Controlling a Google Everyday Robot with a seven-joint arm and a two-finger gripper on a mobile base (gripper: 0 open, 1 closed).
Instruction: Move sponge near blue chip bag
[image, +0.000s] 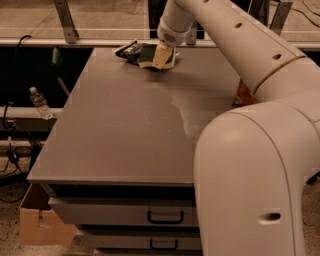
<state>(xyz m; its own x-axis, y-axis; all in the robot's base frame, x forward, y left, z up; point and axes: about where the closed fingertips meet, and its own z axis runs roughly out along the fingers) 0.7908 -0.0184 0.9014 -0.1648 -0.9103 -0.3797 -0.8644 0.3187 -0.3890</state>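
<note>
Green-topped sponge (148, 55) is at the far edge of the bench (125, 130), touching the right side of the blue chip bag (128, 50). Hand (164, 49) is right on the sponge's right end; can't tell if it's clamped on or let go. Orange can (243, 94) pokes out behind the arm at the right edge, well apart from both.
</note>
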